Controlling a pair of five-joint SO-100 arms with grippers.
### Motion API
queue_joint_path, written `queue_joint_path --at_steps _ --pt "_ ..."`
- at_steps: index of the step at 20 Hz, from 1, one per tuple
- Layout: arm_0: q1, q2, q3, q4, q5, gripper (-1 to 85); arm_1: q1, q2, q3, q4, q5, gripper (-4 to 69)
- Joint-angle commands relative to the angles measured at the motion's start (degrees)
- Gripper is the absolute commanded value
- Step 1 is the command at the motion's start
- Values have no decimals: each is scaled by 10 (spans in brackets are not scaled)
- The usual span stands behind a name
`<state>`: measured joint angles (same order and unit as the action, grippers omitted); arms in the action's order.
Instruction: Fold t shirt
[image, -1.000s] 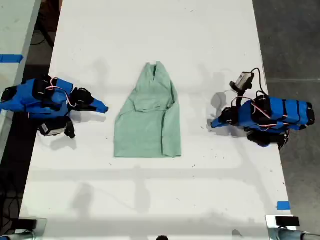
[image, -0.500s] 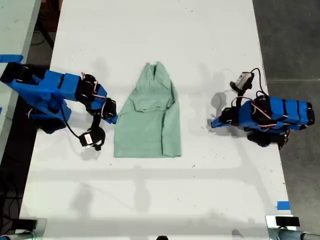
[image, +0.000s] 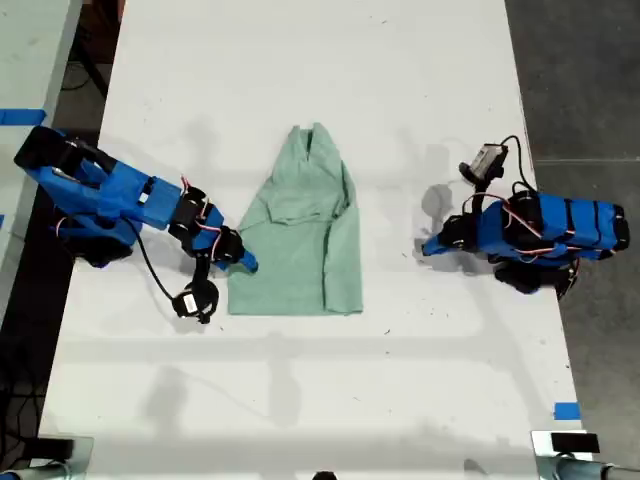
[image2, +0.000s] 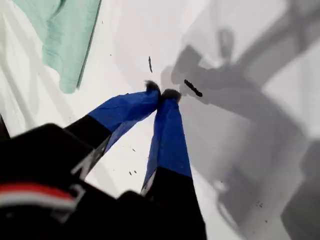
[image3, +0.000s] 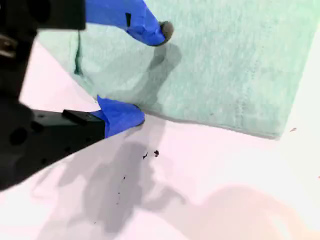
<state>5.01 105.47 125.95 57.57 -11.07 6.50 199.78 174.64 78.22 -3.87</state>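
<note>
Mid-table (image: 300, 60), pale mint t shirt (image: 297, 240), sides folded inward.

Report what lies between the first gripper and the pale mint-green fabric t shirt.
Only bare white table lies between my first gripper and the t shirt, per the exterior view.

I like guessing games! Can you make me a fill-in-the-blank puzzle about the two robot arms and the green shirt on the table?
1. My second pincer is ___, one finger over the t shirt.
2. My first pincer is ___, holding nothing.
3. The t shirt's colour is pale ___.
4. The t shirt lies on a ___ table.

Missing words: open; shut; green; white
</note>
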Motion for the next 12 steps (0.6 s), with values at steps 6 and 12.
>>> queue_joint_path --at_steps 6,12 --pt "-40 -141 -67 6 0 -1 3 7 25 4 -9 22" --pt "-39 -151 -127 73 -18 -1 3 7 25 4 -9 22"
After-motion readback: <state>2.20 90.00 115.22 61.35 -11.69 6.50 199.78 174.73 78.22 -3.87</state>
